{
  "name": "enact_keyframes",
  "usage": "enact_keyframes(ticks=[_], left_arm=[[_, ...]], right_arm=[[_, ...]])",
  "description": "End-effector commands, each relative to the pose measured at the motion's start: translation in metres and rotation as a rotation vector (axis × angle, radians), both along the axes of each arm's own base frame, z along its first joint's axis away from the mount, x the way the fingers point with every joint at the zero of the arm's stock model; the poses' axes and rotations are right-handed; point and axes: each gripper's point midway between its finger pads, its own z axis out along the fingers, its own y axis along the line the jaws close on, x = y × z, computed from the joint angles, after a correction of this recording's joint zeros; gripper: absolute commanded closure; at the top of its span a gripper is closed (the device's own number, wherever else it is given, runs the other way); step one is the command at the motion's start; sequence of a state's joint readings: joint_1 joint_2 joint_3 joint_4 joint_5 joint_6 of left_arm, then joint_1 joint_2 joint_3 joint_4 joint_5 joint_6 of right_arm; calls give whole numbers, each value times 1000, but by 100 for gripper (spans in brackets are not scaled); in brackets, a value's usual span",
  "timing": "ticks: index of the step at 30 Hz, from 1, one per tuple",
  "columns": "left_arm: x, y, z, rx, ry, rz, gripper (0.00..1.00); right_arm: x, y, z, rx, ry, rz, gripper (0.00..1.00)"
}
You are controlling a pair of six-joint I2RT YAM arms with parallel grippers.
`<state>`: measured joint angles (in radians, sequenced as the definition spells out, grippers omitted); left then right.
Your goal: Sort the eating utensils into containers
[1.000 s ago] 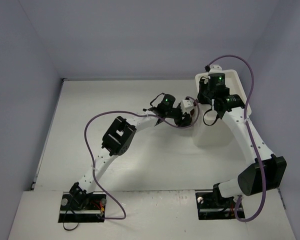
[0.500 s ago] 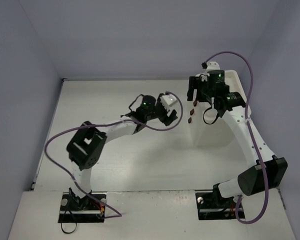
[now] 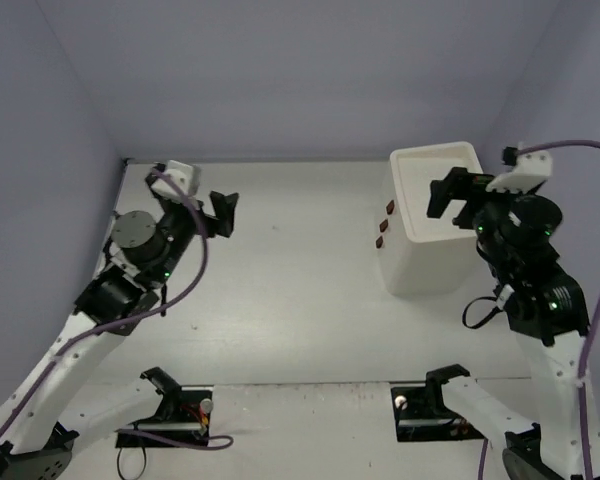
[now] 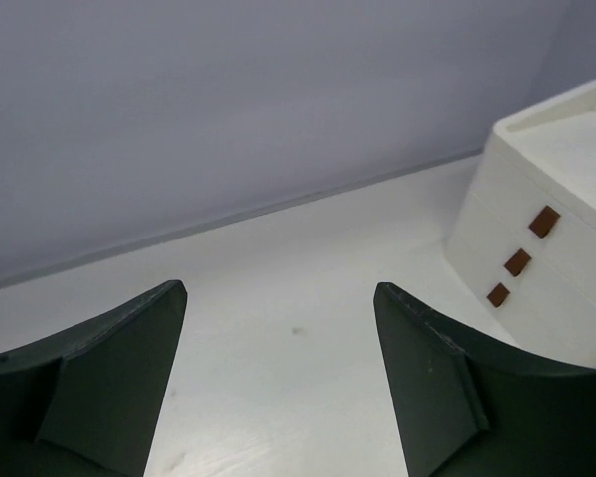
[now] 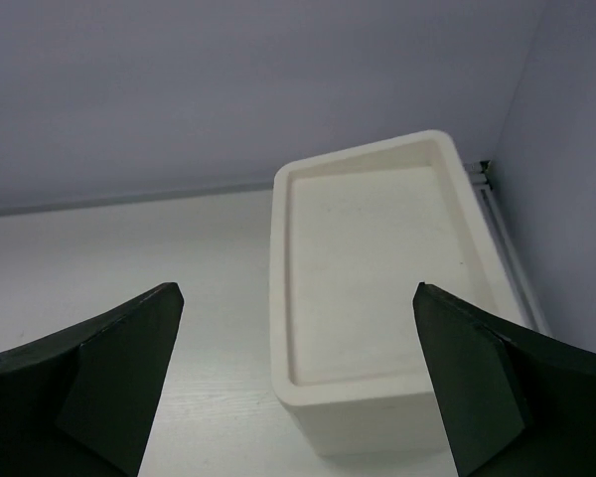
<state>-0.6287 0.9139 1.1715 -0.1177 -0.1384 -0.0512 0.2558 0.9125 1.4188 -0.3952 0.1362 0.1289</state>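
No eating utensils show in any view. The containers are the shut drawers of a white drawer unit (image 3: 420, 262) at the back right, with three brown handles (image 3: 384, 226) on its left face. In the left wrist view the unit (image 4: 576, 298) and its handles (image 4: 518, 262) lie far off to the right. My left gripper (image 3: 223, 214) (image 4: 280, 293) hangs open and empty over the table's far left. My right gripper (image 3: 436, 198) (image 5: 298, 290) is open and empty, raised above the near right part of the unit's recessed top (image 5: 372, 268).
Grey walls close the table at the back and on both sides. A purple cable (image 3: 185, 270) loops along the left arm. The right arm's cable (image 3: 580, 148) runs off to the right. The two arm bases (image 3: 170, 410) sit on the near edge.
Both arms have pulled away from the drawer unit. The left one swung to the far left; the right one drew back to the right. Both grippers opened wider, the right from nearly shut.
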Motion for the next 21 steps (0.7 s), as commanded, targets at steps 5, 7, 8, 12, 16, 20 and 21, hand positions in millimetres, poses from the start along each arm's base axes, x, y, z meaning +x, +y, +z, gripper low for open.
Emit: enact_keyframes(ticks=[5, 7, 8, 12, 16, 20, 21], left_arm=[[-94, 126, -35, 27, 82, 294, 23], [-108, 139, -45, -1, 80, 315, 22], [-112, 143, -50, -8, 81, 319, 22], [-121, 152, -74, -3, 111, 338, 21], [-121, 160, -96, -7, 138, 392, 21], [-116, 163, -115, 10, 154, 430, 20], [-114, 162, -120, 22, 162, 433, 20]], right_arm=[[-59, -42, 13, -14, -153, -139, 0], [-68, -45, 9, -17, -165, -142, 0], [-70, -47, 6, -18, -166, -146, 0], [-78, -51, -1, -29, -170, -159, 0], [-81, -53, -10, -40, -169, -166, 0], [-79, -52, -16, -46, -163, -158, 0], [-79, -51, -16, -47, -161, -157, 0]])
